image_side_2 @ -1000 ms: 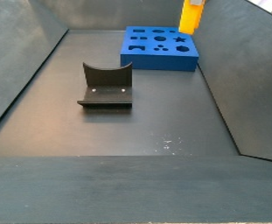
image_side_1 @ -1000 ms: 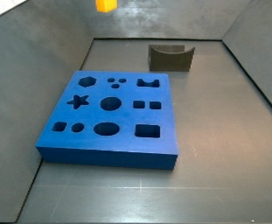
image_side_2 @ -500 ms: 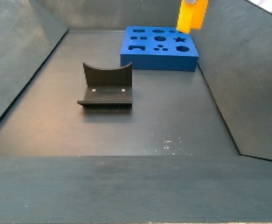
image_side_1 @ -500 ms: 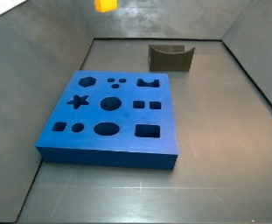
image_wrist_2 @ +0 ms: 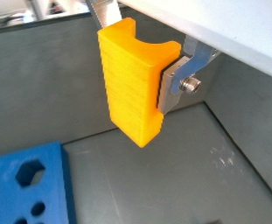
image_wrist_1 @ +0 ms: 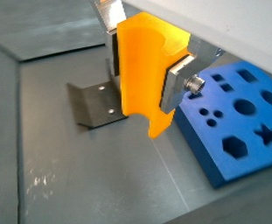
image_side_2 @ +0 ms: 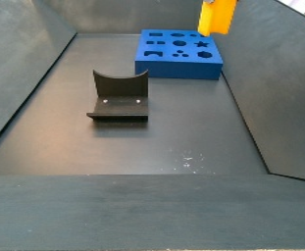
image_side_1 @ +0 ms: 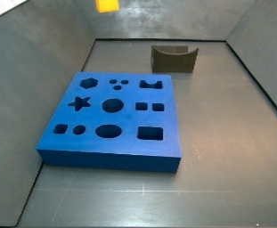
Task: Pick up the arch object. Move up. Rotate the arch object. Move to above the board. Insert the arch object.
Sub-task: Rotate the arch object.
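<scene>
tool (image_wrist_1: 142,63): clamped on the arch object, silver fingers (image_wrist_2: 183,72) pressed against both its sides in both wrist views, way up off the worktop

arch object (image_wrist_1: 146,72): bright orange-yellow, hanging upright in the grip, curved notch at its upper end; in both side views only its lower part pokes in at the top edge of frame (image_side_1: 107,5) (image_side_2: 217,16)

board (image_side_1: 116,118): thick blue slab lying flat on the worktop (image_side_1: 212,187), cut-outs all open, nothing sitting on it; in a side view its left edge runs close along the left wall

fixture (image_side_2: 118,97): dark bracket standing on the floor, well apart from the board, bare floor all around it

open room: loads, wide clear floor near and right of the board in a side view

walls (image_side_2: 266,88): grey, sloping up on every side
</scene>
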{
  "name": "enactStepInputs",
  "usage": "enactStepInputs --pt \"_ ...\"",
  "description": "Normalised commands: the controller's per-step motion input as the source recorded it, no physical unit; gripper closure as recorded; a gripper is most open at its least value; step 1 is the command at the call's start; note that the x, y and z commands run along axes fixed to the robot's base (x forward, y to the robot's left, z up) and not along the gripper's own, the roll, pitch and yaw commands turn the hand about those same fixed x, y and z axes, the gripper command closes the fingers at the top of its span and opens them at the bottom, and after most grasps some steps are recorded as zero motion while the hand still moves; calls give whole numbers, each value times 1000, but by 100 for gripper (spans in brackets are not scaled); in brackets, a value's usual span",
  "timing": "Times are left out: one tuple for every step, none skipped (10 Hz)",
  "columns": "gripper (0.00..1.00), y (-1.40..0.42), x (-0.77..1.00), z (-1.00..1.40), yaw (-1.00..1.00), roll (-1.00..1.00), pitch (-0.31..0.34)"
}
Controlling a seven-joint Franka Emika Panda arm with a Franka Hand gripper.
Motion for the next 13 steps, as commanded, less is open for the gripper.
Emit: enactStepInputs --pt "100 10 3 2 -1000 0 -1" --pt "100 11 3 2 -1000 0 -1" --pt "100 11 3 2 -998 0 -1" --pt "100 11 3 2 -753 0 -1" --pt "100 11 3 2 -458 0 -1" --pt "100 11 3 2 -307 0 -1" --pt "100 0 0 -1000 0 0 0" --pt "100 1 7 -1000 39 1 -12" --pt "100 2 14 -1000 39 0 -15" --pt "100 2 18 -1000 33 -10 -16" --pt "100 1 18 -1000 23 -17 -24" --pt "100 0 21 -1000 16 -25 -30" --pt "100 -1 24 -1000 12 -35 -36"
